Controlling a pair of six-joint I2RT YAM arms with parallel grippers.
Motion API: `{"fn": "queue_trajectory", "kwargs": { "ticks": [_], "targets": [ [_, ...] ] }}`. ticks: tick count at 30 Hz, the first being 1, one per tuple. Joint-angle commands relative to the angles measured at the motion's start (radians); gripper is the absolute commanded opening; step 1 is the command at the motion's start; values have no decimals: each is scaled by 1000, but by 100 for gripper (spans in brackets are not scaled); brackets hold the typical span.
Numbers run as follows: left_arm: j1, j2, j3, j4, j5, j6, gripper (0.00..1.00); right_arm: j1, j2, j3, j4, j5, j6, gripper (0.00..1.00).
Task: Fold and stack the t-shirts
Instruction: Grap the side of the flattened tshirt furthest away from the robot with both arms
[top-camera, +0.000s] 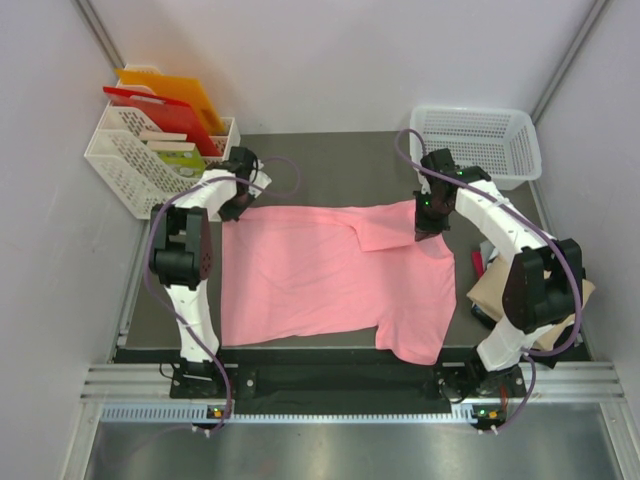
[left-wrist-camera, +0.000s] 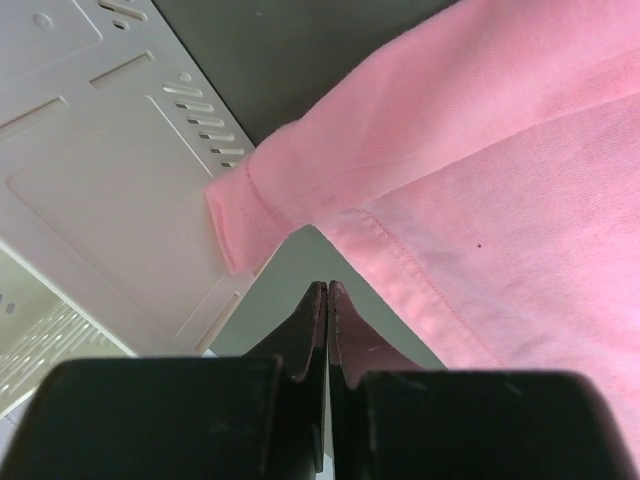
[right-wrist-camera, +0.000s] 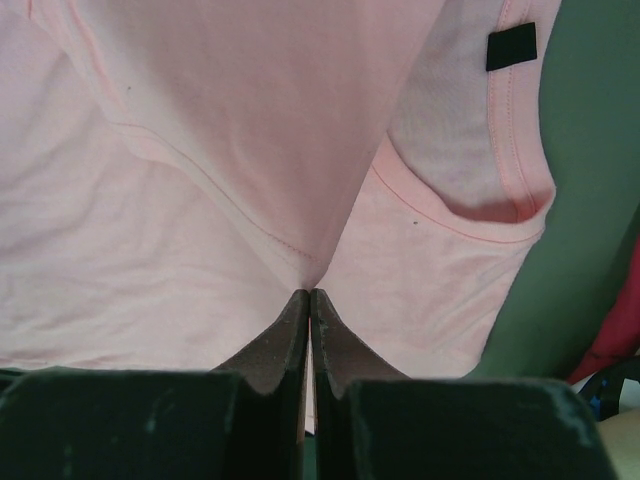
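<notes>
Tan-beige t-shirt (top-camera: 492, 292) at near right of table (top-camera: 330, 170), under right arm. Salmon-pink t-shirt (top-camera: 320, 270) spread mid-table, far-right part folded inward. Right gripper (right-wrist-camera: 309, 295) fingers pressed together, pinching puckered fold there. Left gripper (left-wrist-camera: 327, 290) fingers closed, empty, just off far-left hem corner. White mesh basket (top-camera: 480, 140) far right.

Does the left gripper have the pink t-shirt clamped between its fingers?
No, the left gripper is shut on nothing, its tips stopping just short of the pink t-shirt hem.

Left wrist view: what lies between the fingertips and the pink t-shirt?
Only bare grey table separates the left gripper from the pink t-shirt, in the left wrist view.
</notes>
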Motion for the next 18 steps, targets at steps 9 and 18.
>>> {"fn": "queue_trajectory", "kwargs": {
  "ticks": [9,18],
  "targets": [
    [-8,-5,99,1,-1,-22,17,-6,-40,42,0,-6,-4,0],
    [-8,14,84,28,-32,1,35,-9,-34,45,3,-15,-4,0]
  ]
}}
